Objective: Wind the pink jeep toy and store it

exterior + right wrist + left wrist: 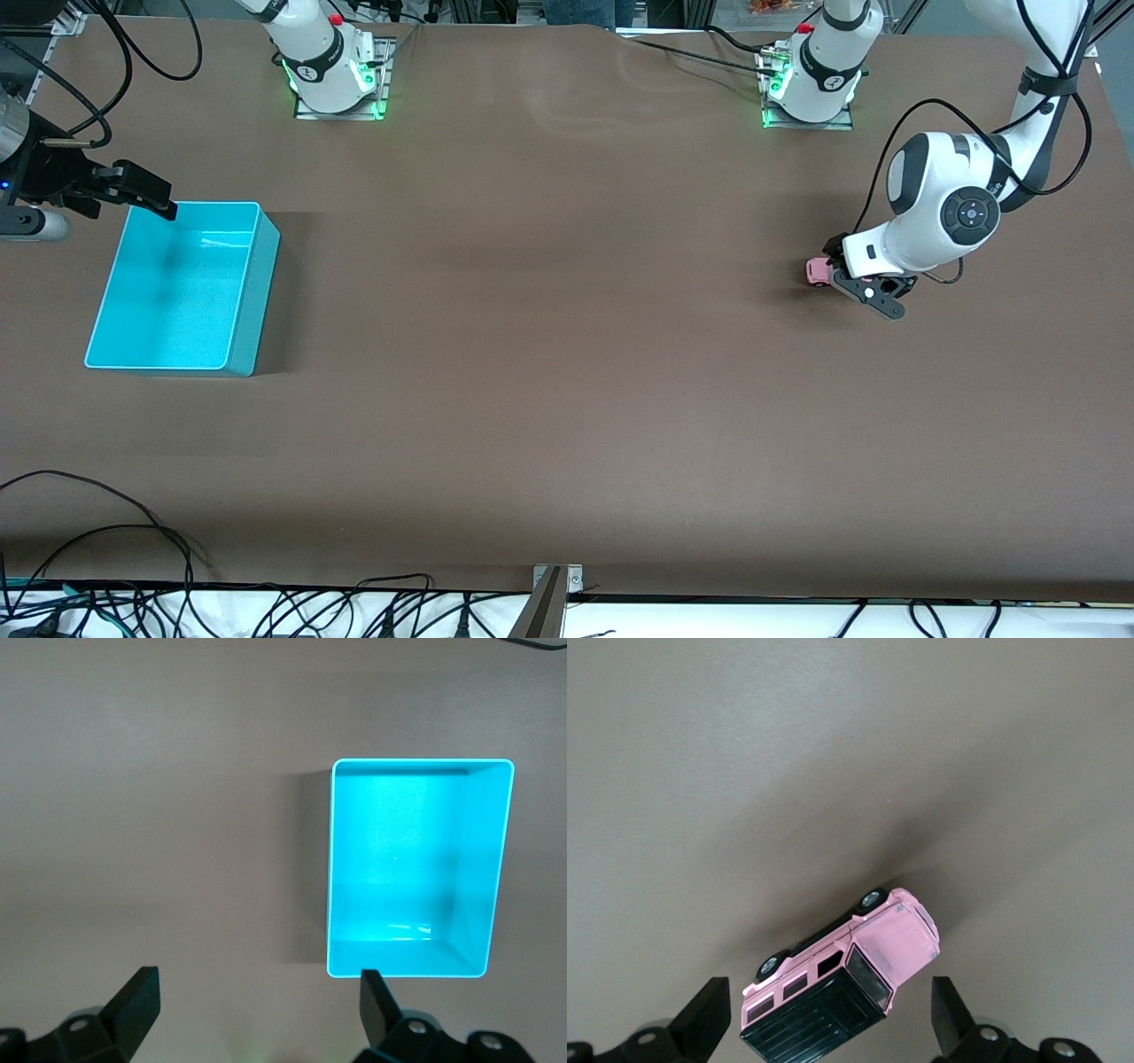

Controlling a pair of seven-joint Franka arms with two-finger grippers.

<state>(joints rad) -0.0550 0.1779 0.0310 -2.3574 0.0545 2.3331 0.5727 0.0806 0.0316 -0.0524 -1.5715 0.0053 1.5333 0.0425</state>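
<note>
Two hands are in view, and both have their fingers spread wide with nothing between them. The left hand hangs low over the desk at the left arm's end, and its fingers stand one on each side of the pink jeep toy without touching it. This looks like the pose just ahead of a grasp: the hand is lined up so that the fingers can close on the two ends of the small car, which I judge is needed before it can be pulled back to wind it.

The jeep stands on its wheels on the bare desk, black roof up, turned a little at an angle to the line between the fingers. In the front view only its pink end shows from under the hand, on the side toward the right arm's end of the desk. There is clear space between each finger and the car's body, so the hand may need to come down a little more.

The right hand waits open above the corner of the turquoise bin, which stands at the right arm's end, well apart from the jeep. The bin is empty, so it seems to be kept ready as the place for storing the toy
</note>
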